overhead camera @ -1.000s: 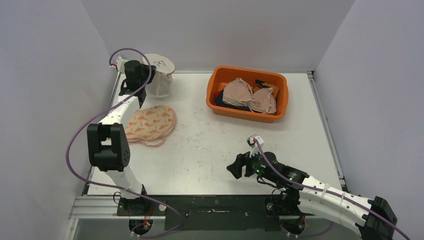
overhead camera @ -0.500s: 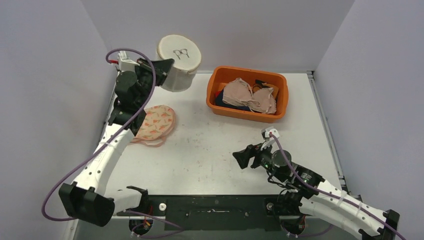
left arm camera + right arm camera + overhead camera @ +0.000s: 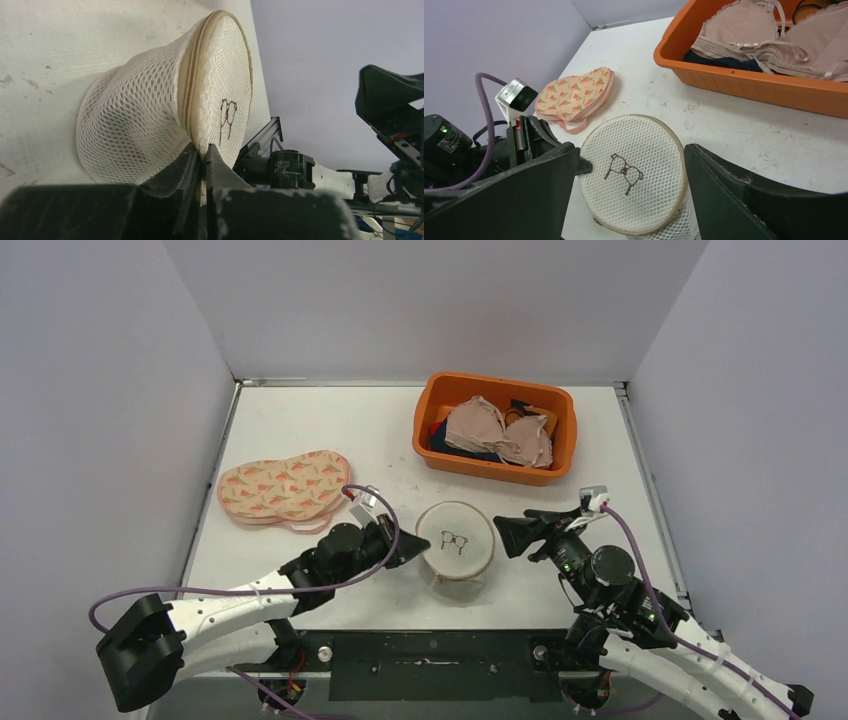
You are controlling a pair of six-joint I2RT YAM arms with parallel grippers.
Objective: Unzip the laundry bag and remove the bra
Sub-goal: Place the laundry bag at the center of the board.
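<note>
1. While the round white mesh laundry bag (image 3: 455,543), with its beige zip band and a small bra drawing on the lid, sits lid upward near the middle of the counter's near edge, its zip looks closed along all that shows. I judge that the unzipping has not yet begun.
2. The bra to be taken out cannot be made out through the mesh. Both the opening and the removal seem left to do.
3. The left hand (image 3: 408,545) is pinched together on the laundry bag's rim at the zip band. I cannot tell whether the zip pull lies between its fingers.
4. The right hand (image 3: 512,533) has its fingers spread wide. It hangs just beside the laundry bag, on the side toward the right edge, and grips nothing.
5. Further out, a peach flower-printed padded bra (image 3: 285,488) lies flat near the left edge, well apart from the laundry bag. I cannot tell whether it has anything to do with the task.
6. A rectangular orange plastic tub (image 3: 432,425) stands by the far edge, toward the right corner. It holds beige bras (image 3: 498,430) heaped over a dark blue garment (image 3: 447,444).
7. The white counter (image 3: 380,440) is scuffed and flecked with small marks, and a black rail (image 3: 430,665) runs along its near edge.
8. Plain pale lilac-grey walls (image 3: 450,300) close it in on the left, far and right sides.
</note>
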